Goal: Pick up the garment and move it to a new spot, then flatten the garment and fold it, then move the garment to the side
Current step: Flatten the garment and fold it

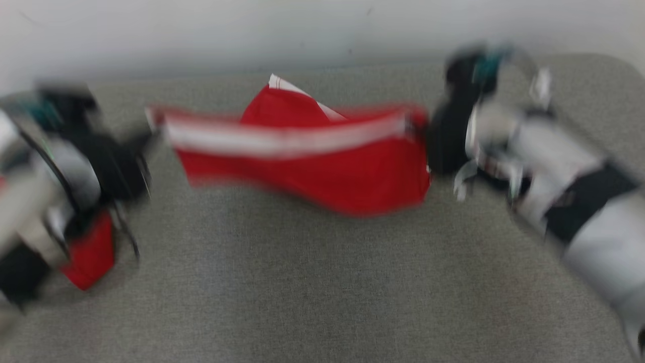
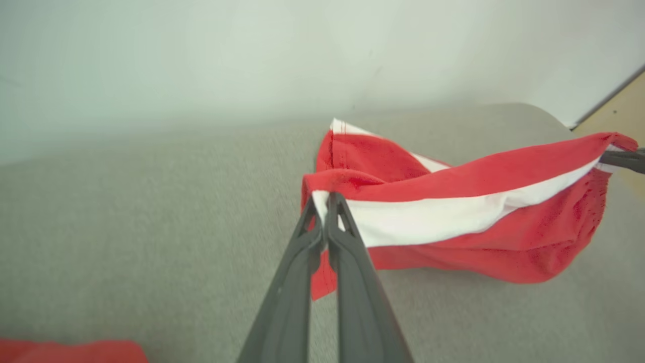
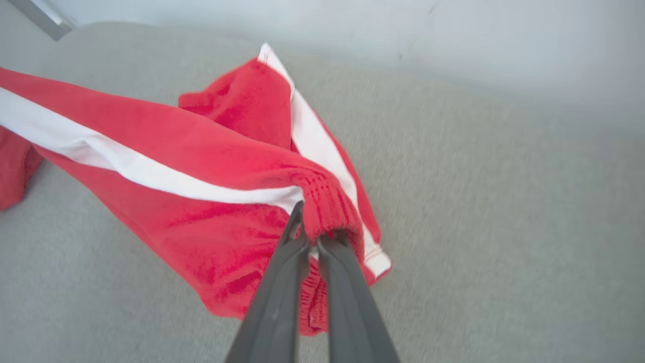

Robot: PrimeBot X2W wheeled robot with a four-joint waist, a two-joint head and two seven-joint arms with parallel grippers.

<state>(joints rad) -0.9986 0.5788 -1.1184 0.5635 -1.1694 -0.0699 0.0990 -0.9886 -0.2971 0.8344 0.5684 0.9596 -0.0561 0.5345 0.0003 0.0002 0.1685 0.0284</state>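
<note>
The garment (image 1: 302, 171) is red with a white stripe along its side. It hangs stretched between my two grippers, its lower part resting on the grey padded surface (image 1: 322, 282). My left gripper (image 1: 151, 133) is shut on the garment's left end; in the left wrist view the gripper (image 2: 327, 201) pinches the stripe of the garment (image 2: 453, 222). My right gripper (image 1: 428, 136) is shut on the other end, and the right wrist view shows it (image 3: 307, 227) gripping the gathered waistband of the garment (image 3: 201, 166). The head view is blurred.
Another piece of red cloth (image 1: 90, 254) lies on the surface under my left arm, also seen as red cloth (image 2: 65, 350). A pale wall (image 1: 322, 30) stands behind the surface. Tan floor (image 2: 625, 116) shows past the surface's rounded far corner.
</note>
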